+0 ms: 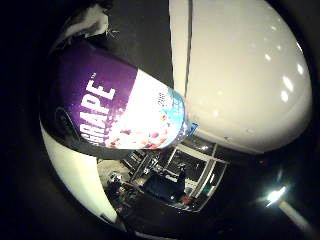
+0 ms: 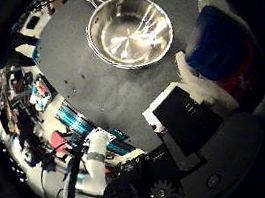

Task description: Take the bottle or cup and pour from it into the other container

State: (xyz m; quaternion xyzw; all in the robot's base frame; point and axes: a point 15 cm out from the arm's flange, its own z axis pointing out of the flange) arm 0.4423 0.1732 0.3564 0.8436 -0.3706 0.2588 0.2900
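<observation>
A purple bottle with a fruit-print label and a blue end fills much of the right little finger side palm view, close to the palm. My hand has a black finger curled round its side. In the right thumb side palm view an empty, upright steel pan stands on a dark round table. The bottle's blue and red end shows beside the pan, above the table, with my hand's white and black fingers against it.
Beyond the table's edge are cluttered shelves and equipment. A white panel and lit ceiling lie behind the bottle in the right little finger side palm view.
</observation>
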